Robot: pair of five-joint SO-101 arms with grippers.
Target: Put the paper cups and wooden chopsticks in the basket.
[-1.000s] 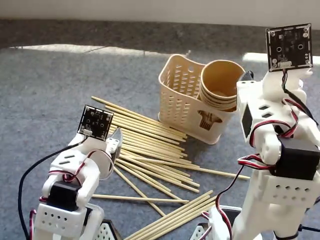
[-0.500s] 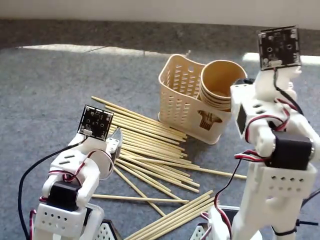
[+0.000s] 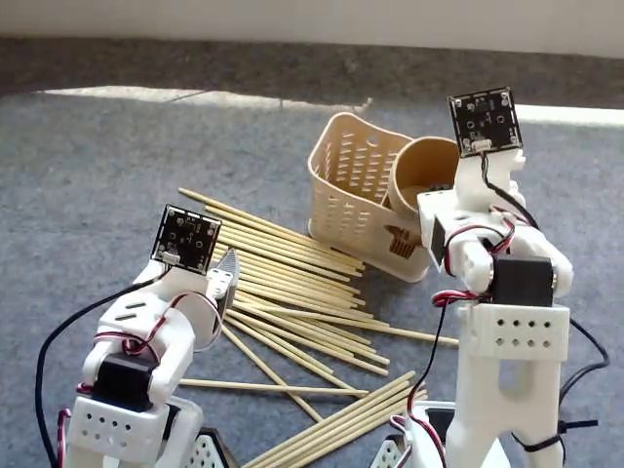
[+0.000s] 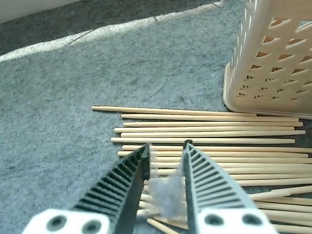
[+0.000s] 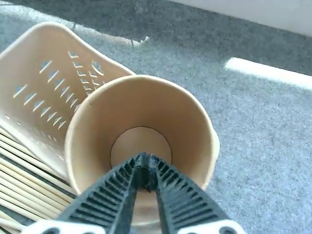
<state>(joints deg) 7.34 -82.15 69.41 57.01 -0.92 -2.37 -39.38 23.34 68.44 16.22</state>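
A cream plastic basket (image 3: 353, 180) stands tilted on the grey carpet, with a stack of paper cups (image 3: 421, 168) in its right end. My right gripper (image 5: 145, 170) is shut, its tips down inside the top cup (image 5: 141, 109) against the near inner wall, with the basket (image 5: 44, 83) beside it. Many wooden chopsticks (image 3: 292, 283) lie scattered in front of the basket. My left gripper (image 4: 166, 146) hangs open well above the chopsticks (image 4: 209, 129), holding nothing; a tuft of grey fluff sits between its fingers. It stands short of the basket (image 4: 273, 63).
More chopsticks (image 3: 341, 421) lie by the right arm's base, one alone (image 3: 273, 388) near the front. Open grey carpet (image 3: 107, 166) spreads to the left and behind the basket. A pale wall edge (image 3: 312, 19) runs along the back.
The right arm has swung left and lower, into the cup stack. The basket has tipped and the cups lean left with it. The left arm has stayed still.
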